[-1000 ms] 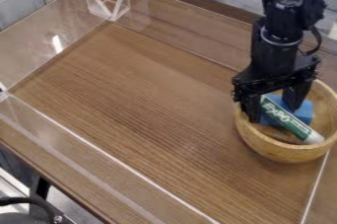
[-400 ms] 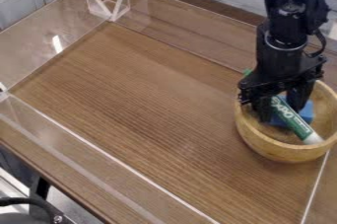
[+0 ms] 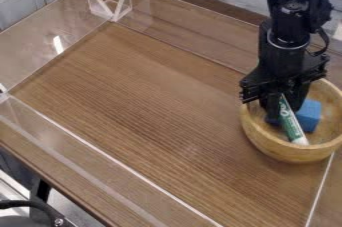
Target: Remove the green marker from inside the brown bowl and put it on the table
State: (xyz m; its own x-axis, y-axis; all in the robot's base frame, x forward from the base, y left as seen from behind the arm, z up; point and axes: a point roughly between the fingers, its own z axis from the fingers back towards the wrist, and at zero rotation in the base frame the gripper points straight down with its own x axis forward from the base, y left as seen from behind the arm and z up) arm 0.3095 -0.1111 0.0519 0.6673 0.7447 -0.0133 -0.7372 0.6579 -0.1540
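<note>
Turned since before, one green marker (image 3: 290,123) sits gripped by closed jaws (image 3: 277,98) inside one bowl (image 3: 289,152).

There is one brown bowl (image 3: 291,152), and inside it are two things: one green marker (image 3: 290,121) and one blue block (image 3: 310,115). One robot arm (image 3: 283,33) reaches over them with one gripper (image 3: 282,97). All of these share one table (image 3: 147,101), with one black cable (image 3: 30,205) at the lower left.
</note>
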